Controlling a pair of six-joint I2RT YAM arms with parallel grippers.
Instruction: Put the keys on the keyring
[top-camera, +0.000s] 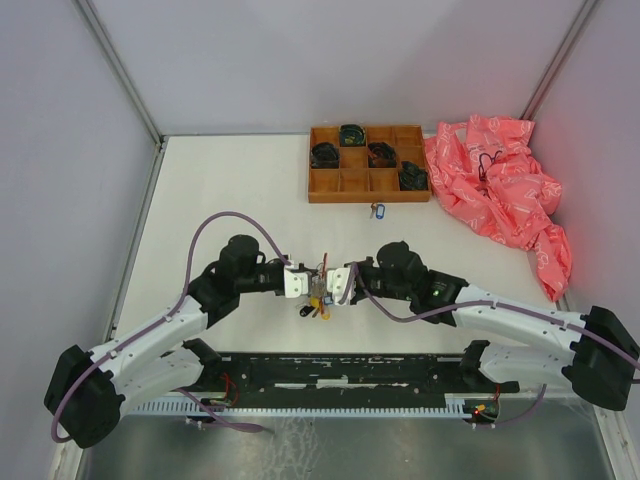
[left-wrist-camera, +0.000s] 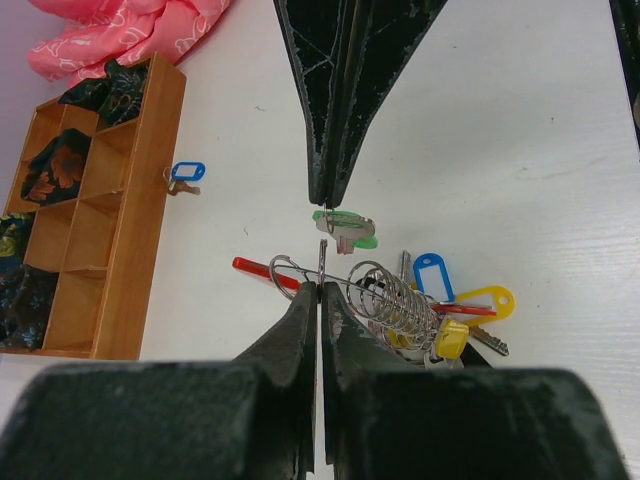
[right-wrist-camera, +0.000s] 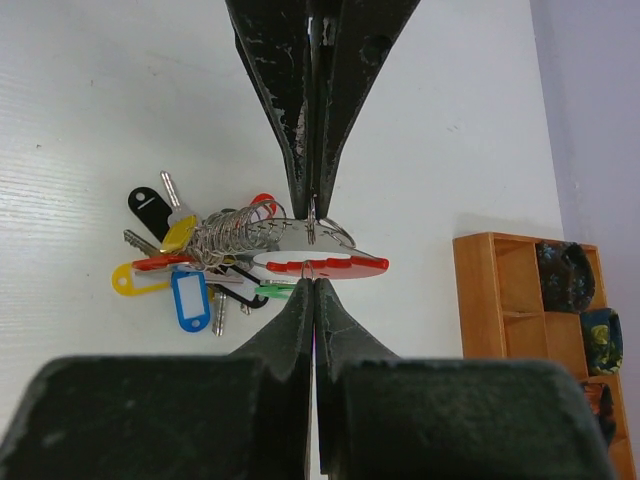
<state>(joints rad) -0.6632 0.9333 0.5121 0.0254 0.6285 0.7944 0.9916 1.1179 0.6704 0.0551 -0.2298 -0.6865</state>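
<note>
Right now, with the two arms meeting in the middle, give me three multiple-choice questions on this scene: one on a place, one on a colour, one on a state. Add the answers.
1. Where does the loose blue-tagged key lie?
A) inside a compartment of the wooden tray
B) on the table, just in front of the tray
C) between the arms' bases

2. What colour is the crumpled plastic beside the tray?
A) pink
B) green
C) black

3. How do the two claws stand?
A) both wide open
B) one shut, one wide open
C) both shut, tips meeting at the keyring

Answers:
1 B: the key sits on the bare tabletop, close to the tray's near wall and outside it.
2 A: the heap to the right of the tray is pink.
3 C: the left claw and the right claw each show fingers pressed together, tip to tip at the ring.
</note>
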